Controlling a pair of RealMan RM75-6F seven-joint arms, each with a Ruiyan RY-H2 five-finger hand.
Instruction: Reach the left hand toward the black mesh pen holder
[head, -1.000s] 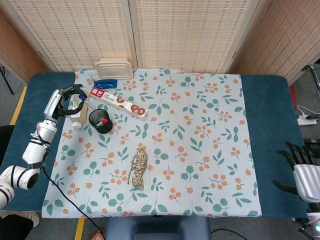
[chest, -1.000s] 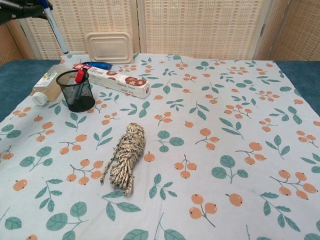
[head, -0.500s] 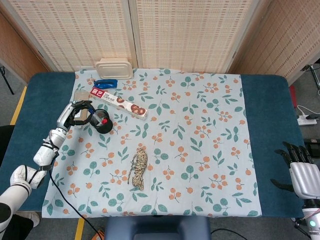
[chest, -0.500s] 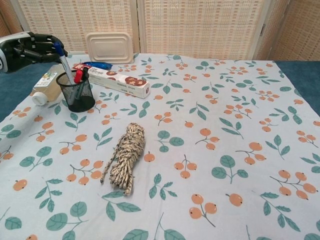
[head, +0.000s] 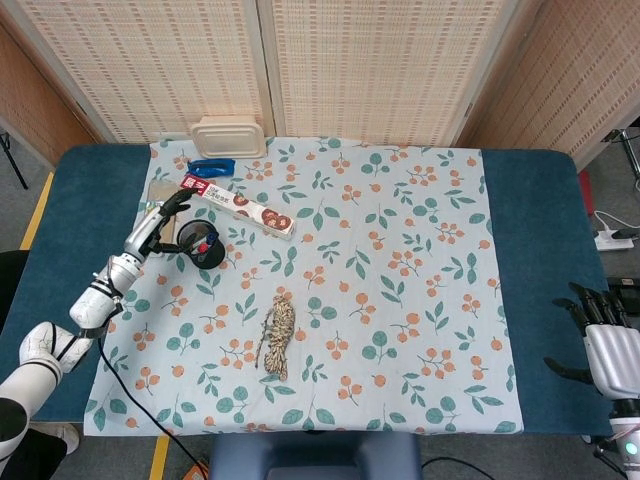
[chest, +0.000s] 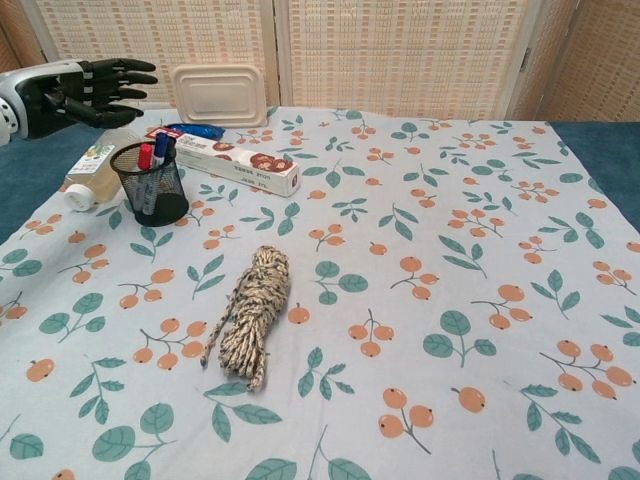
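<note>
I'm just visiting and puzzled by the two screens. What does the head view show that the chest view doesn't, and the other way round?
Only the head view shows the right robot hand, open at the table's right edge.

Only the chest view shows the pens' side profile, standing in the black mesh pen holder.

Both show the left robot hand, open near that holder, plus the rope bundle, the long box and the lidded container.

The left robot hand (chest: 85, 92) hovers open, fingers spread, above and behind the black mesh pen holder (chest: 150, 184), which stands upright on the floral cloth (chest: 420, 220) with red and blue pens inside. A bottle (chest: 95, 165) lies beside it, a long box (chest: 238, 166) behind, a rope bundle (chest: 250, 310) in front
</note>
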